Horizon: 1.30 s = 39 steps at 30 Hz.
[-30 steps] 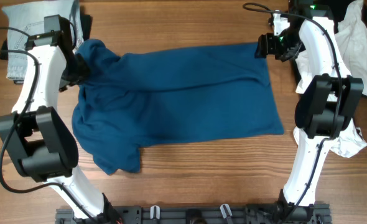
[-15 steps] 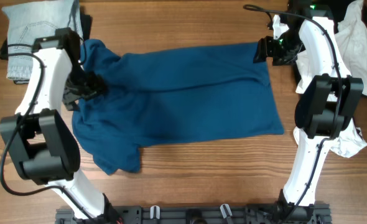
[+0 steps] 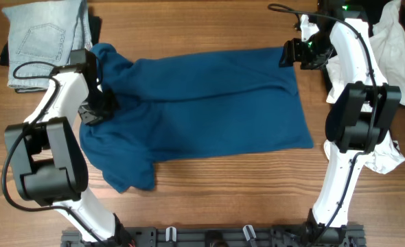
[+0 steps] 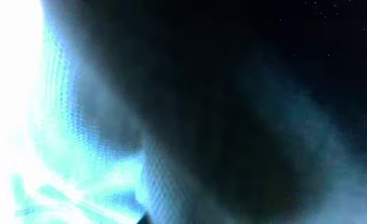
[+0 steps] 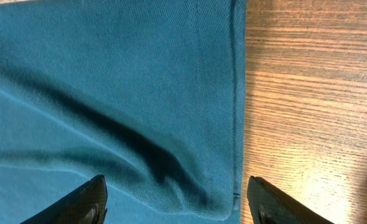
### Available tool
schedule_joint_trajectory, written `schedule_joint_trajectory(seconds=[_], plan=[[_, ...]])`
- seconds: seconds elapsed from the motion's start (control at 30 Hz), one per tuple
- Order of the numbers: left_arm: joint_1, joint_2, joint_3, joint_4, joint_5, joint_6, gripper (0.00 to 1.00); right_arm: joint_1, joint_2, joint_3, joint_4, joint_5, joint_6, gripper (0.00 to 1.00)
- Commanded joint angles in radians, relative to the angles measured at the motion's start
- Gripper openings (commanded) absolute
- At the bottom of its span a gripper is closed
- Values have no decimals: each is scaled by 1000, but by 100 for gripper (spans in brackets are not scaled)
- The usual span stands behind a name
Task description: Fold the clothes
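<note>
A blue shirt (image 3: 209, 103) lies spread across the wooden table (image 3: 216, 199), its left side bunched and its lower-left part folded over. My left gripper (image 3: 96, 110) is pressed down into the bunched fabric by the left sleeve and is shut on it. Blurred blue cloth (image 4: 171, 124) fills the left wrist view and hides the fingers. My right gripper (image 3: 290, 53) hovers open at the shirt's far right corner. In the right wrist view, that gripper (image 5: 177, 204) straddles the hem corner of the shirt (image 5: 109, 93), not touching it.
Folded light jeans (image 3: 41, 38) lie at the back left, beside the left arm. A pile of white clothes (image 3: 395, 41) sits at the back right, with more white cloth (image 3: 386, 154) beside the right arm's base. Bare wood (image 5: 314, 93) lies right of the hem.
My left gripper has come down and to the right from the sleeve's edge onto the bunched fabric and closed on it. The right gripper has stayed put.
</note>
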Motion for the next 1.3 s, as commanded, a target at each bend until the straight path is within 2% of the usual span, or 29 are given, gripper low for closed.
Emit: schedule_joint_trajectory(seconds=[0.0, 0.07, 0.17, 0.27, 0.37, 0.47, 0.6, 0.63, 0.83, 0.87, 0.9, 0.93, 1.03, 1.13, 1.2, 1.27], plan=[[9, -76, 61, -116, 8, -6, 4, 7, -41, 3, -4, -17, -19, 73], [11, -121, 66, -199, -2, -5, 4, 12, -41, 3, -14, -16, -20, 73], [11, -127, 66, -200, -9, -5, 4, 12, -39, -56, -19, -13, -21, 74], [11, -127, 66, -183, -11, -5, 4, 12, -39, -177, 59, -13, 3, 71], [11, -127, 66, -175, -11, -5, 4, 13, -39, -214, 111, -1, 6, 63], [11, -127, 66, -164, -11, -5, 4, 14, -39, -216, 111, 48, 8, 45], [11, -127, 66, -164, -11, -5, 4, 14, -39, -216, 112, 51, 16, 9], [11, -127, 66, -164, -11, -5, 4, 14, -40, -216, 111, 51, 16, 4], [11, -127, 66, -168, -11, -5, 4, 14, -128, -215, 87, 98, 39, 4], [11, -127, 66, -168, -11, -5, 4, 14, -147, -215, 69, 98, 38, 13], [11, -127, 66, -167, -11, -5, 4, 14, -149, -216, 42, 98, 39, 33], [11, -127, 66, -167, -11, -5, 4, 15, -148, -221, 25, 97, 43, 40], [11, -127, 66, -164, -11, -5, 4, 40, -148, -291, 41, 109, 270, 41], [11, -127, 66, -164, -11, -5, 4, 108, -148, -381, 138, 174, 446, 44], [11, -127, 66, -164, -11, -5, 4, 153, -148, -417, 208, 228, 529, 46], [11, -127, 66, -164, -11, -5, 4, 163, -148, -417, 249, 255, 547, 45]])
